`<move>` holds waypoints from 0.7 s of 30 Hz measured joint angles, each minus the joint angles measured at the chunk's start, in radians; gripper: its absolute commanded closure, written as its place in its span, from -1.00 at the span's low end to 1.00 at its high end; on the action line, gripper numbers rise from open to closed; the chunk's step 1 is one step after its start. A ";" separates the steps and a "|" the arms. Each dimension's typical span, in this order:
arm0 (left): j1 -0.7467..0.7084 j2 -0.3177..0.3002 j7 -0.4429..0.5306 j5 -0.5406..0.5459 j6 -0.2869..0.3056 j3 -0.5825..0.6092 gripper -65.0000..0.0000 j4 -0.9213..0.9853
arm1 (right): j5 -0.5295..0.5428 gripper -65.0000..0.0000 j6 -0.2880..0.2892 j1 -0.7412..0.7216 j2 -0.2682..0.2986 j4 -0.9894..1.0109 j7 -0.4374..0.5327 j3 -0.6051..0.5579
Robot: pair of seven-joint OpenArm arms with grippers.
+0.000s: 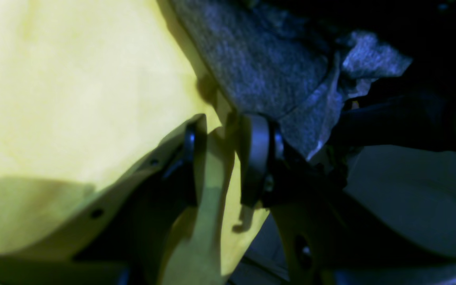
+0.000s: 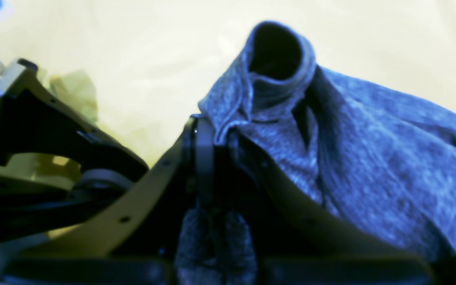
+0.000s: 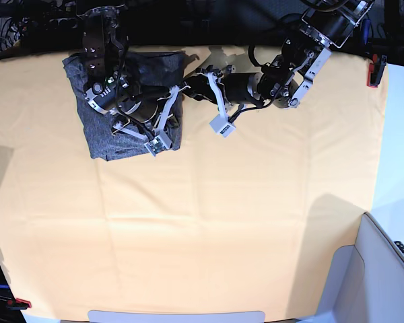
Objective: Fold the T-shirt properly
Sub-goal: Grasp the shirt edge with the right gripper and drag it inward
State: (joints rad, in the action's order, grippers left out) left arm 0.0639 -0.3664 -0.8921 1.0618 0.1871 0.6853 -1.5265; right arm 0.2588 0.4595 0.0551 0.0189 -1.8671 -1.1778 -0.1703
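At the far left of the base view, the T-shirt is seen bunched into a rough dark grey block on the yellow cloth, close to the cloth's back edge. Over its middle the right gripper is lowered. From the right wrist camera, a fold of the shirt is seen pinched between this gripper's jaws, with a tube-like roll of fabric standing up just past the tips and more knit draped off to the right. Just right of the garment, the left gripper is reached in toward the shirt's right edge. In the dim left wrist picture its fingers are set apart, one of them at the shirt's edge, apparently touching it; no fabric is seen between them, only yellow cloth.
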 measured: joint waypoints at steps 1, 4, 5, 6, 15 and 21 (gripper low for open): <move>0.000 0.000 0.000 0.000 0.000 0.000 0.50 0.000 | 0.001 0.54 0.000 -0.003 0.000 0.000 0.000 -0.004; 0.000 0.000 0.001 0.000 0.000 0.000 0.50 0.000 | 0.005 0.27 0.000 -0.003 -0.003 -0.001 0.003 -0.005; 0.000 0.000 0.000 0.000 0.000 0.000 0.50 0.000 | 0.005 0.20 0.000 -0.003 -0.002 -0.001 0.002 -0.005; 0.000 0.000 0.000 0.000 0.000 0.000 0.50 0.000 | 0.004 0.13 0.000 -0.008 -0.003 -0.001 0.003 -0.004; -0.016 0.000 0.011 0.000 0.000 0.000 0.50 0.000 | 0.009 0.02 0.000 -0.048 0.000 -0.074 0.002 -0.004; -0.016 0.000 0.011 0.000 0.000 0.000 0.50 0.000 | 0.001 0.01 0.001 -0.076 0.000 -0.092 0.005 0.004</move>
State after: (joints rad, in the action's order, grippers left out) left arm 0.0475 -0.3664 -0.8806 1.0615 0.1871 0.6853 -1.5265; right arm 0.2600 0.4603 -0.0208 0.0189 -1.9587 -1.1728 -0.1661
